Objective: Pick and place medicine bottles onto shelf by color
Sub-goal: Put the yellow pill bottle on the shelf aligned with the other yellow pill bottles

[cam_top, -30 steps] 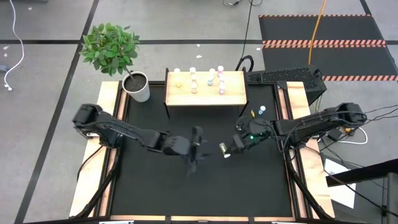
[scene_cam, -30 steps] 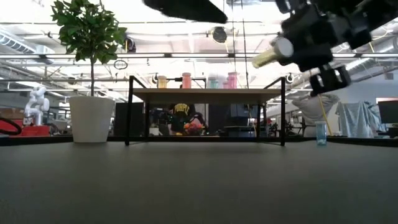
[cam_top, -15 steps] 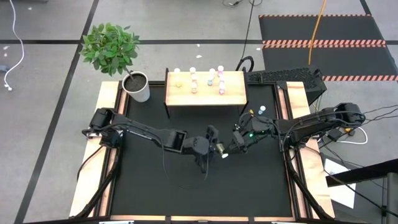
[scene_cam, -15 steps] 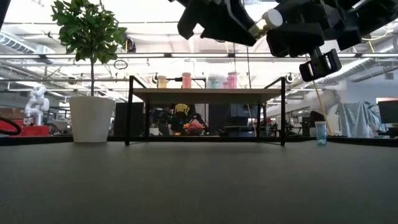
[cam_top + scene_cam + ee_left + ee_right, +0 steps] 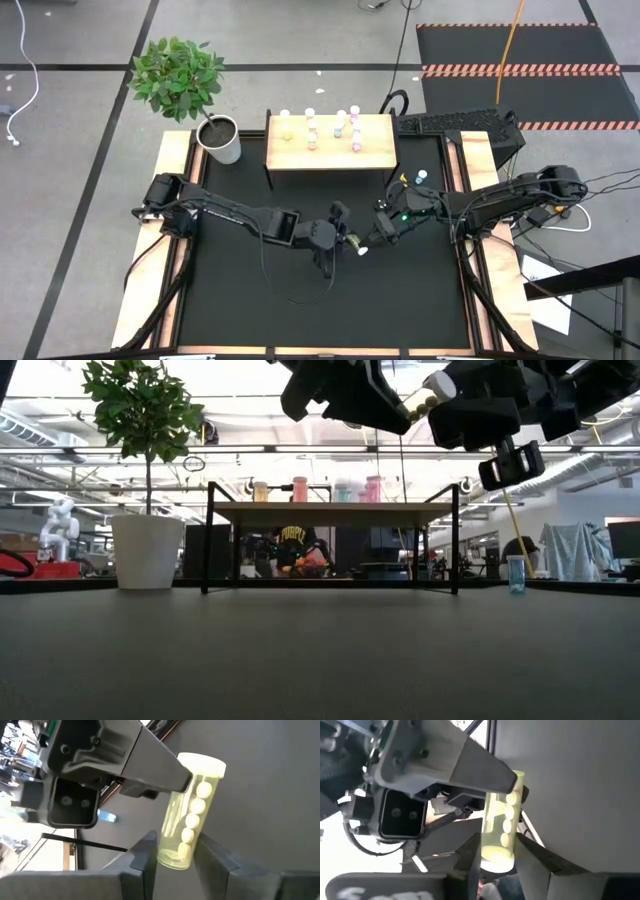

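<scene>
- Since the earlier frame, the left gripper has been swinging in from mid-bench to meet the yellow bottle in the air above the bench's middle.
- Both sets of fingers are pinching it: the left fingers at its base, the right gripper at the white cap, likely a handover.
- Filled bottles are standing on the shelf at the bench's far edge.

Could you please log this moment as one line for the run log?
phase: mid-air handover | yellow bottle: held at both ends | left hand: closed on bottle | right hand: closed on cap end | shelf: bottles on it
</scene>
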`<control>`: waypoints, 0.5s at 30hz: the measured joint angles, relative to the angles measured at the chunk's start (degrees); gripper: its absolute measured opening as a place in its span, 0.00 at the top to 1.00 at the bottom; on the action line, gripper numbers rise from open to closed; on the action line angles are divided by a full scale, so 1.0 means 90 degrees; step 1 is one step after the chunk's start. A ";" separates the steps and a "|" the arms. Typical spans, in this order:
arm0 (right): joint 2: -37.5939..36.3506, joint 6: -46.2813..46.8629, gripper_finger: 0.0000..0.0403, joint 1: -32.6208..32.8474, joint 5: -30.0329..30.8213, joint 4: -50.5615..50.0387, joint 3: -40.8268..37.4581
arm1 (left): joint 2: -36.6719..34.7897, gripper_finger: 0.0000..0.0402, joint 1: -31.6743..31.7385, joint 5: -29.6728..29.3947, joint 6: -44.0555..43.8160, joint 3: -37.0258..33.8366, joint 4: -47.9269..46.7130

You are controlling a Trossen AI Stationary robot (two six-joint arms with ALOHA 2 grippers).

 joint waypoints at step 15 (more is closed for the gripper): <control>-0.0783 -0.2295 0.50 -0.0551 0.0227 0.0221 0.0005 | -0.0007 0.72 0.0153 -0.0005 -0.2430 0.0002 0.0104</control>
